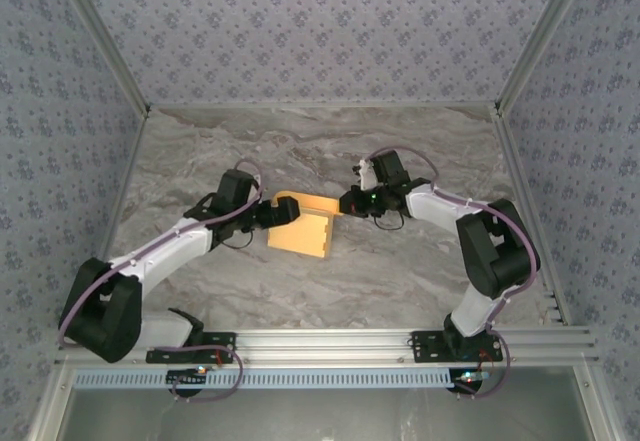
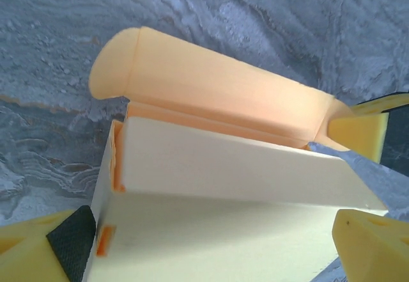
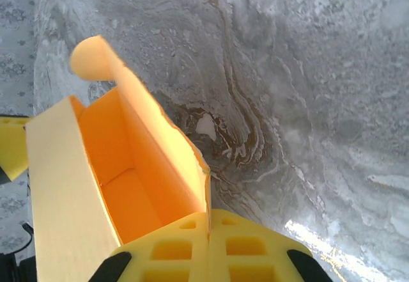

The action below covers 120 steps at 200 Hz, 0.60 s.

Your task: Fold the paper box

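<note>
A grey, marble-veined tabletop (image 1: pixel 400 281) is enclosed on three sides by walls (image 1: pixel 300 21) papered in a small floral pattern. An aluminium rail (image 1: pixel 330 341) is run along its near edge, where both arm bases are bolted. The paper box (image 1: pixel 303 229) is found near the middle of the tabletop, hemmed in between the left arm (image 1: pixel 160 251) and the right arm (image 1: pixel 490 241), which are reached inward to meet at it. Whether it is rested on the marble or lifted just off it cannot be told. It is half formed: an orange interior is seen open in the right wrist view, and a long rounded flap (image 2: pixel 192 77) is stood up and curled over along one side.

The left claw (image 1: pixel 268 213) is set against the box's left end. In its wrist view the pale outer wall is seen between two yellow fingers (image 2: pixel 38 256), the black pad near one edge and the other finger near the opposite side, but the claw is wide open and the box is not gripped. Much of the tabletop ahead is screened by that wall and flap, and past the far end a yellow finger of the other arm is glimpsed. The right claw (image 1: pixel 347 201) is clenched on the box's right end: its fingers (image 3: pixel 166 250) are closed together with the thin side wall nipped in the seam between them
</note>
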Tool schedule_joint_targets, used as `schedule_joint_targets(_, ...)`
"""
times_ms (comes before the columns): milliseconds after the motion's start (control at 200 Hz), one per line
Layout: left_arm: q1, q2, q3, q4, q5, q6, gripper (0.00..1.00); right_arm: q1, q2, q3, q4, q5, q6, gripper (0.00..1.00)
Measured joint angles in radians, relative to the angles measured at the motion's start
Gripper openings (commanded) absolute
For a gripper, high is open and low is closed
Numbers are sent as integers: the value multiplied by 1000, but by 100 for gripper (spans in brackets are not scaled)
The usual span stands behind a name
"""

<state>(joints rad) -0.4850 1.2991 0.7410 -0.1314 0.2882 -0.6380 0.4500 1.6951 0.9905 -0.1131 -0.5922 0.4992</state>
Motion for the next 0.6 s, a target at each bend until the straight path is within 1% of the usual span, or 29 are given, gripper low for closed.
schedule_joint_targets(180, 12, -9, -25, 9, -2, 6, 97, 0, -1, 1, 29, -14, -81, 9)
schedule_joint_targets(255, 5, -8, -46, 16, -20, 17, 97, 0, -2, 1, 52, -21, -114, 9)
schedule_joint_targets(405, -40, -7, -105, 30, -106, 28, 97, 2, -16, -7, 112, -35, -188, 10)
schedule_joint_targets(600, -89, -7, -144, 75, -232, 18, 97, 23, -76, -56, 181, -40, -341, 9)
